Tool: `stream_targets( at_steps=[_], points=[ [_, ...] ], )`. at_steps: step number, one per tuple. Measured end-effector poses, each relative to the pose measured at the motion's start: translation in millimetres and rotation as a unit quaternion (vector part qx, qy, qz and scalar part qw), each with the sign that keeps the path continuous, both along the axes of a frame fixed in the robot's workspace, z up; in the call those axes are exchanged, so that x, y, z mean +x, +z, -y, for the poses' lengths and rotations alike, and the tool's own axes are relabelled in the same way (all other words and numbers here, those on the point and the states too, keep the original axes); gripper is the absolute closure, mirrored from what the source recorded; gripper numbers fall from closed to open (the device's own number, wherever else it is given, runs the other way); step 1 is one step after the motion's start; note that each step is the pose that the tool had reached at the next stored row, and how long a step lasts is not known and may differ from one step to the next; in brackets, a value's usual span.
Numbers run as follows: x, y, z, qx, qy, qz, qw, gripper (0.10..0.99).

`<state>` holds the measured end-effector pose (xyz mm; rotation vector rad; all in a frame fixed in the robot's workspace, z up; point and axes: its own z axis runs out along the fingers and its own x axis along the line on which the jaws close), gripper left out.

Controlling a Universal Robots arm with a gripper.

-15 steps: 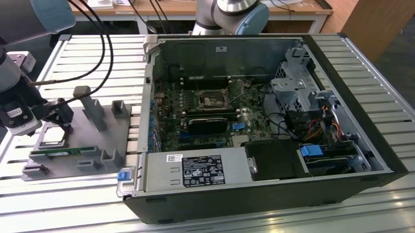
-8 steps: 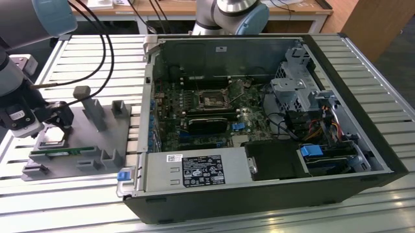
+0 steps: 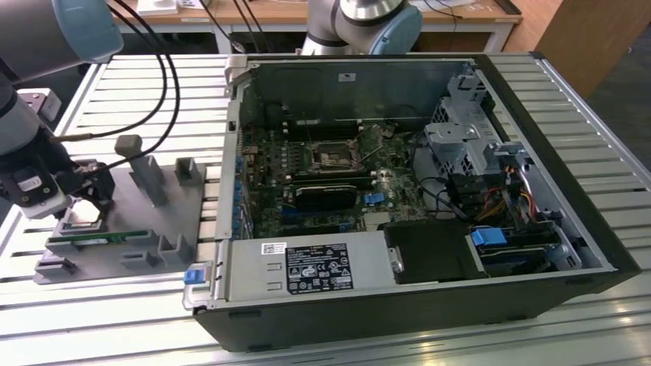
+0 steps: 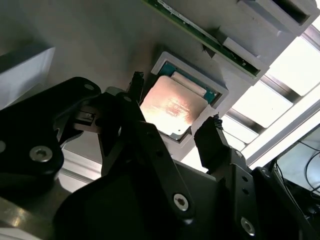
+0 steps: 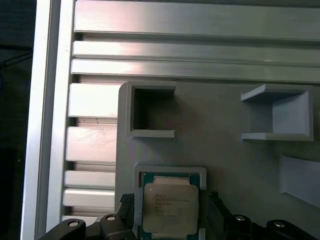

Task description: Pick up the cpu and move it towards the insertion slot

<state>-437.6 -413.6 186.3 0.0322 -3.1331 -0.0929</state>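
The one claw (image 4: 174,106) is held spread, its two black fingers (image 4: 211,142) placed one at either side of the single cpu (image 4: 169,111), just beside its edges; whether they touch it cannot be told. The cpu is seated flat, silvery face up, in the pale-rimmed square nest of one grey holder (image 5: 225,150), as is shown in both wrist views. Two open box-shaped pockets (image 5: 150,112) are counted on the holder in the first wrist view, near the nest. In the exterior view one green memory stick (image 3: 97,238) is laid along the holder's edge, just beside the nest. The holder is carried by a slatted metal counter (image 3: 122,305). One open computer case (image 3: 356,324) is stood at the exterior view's right, well apart from the claw, and the one insertion slot (image 3: 334,155) is found on the board inside it.
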Motion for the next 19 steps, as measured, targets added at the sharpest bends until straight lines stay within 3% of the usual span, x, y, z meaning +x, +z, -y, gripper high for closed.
stream_targets(
  at_steps=[9,11,16,19],
  points=[
    [0.1,-4.5,0.1,-0.0020,0.001,0.0000,1.0000,0.396],
    [0.1,-5.1,0.1,-0.0031,0.001,0.0000,1.0000,0.478],
    [0.0,-5.8,0.1,-0.0053,0.001,-0.0001,1.0000,0.478],
    [0.0,-5.9,0.1,-0.0053,0.001,-0.0001,1.0000,0.541]
  ],
)
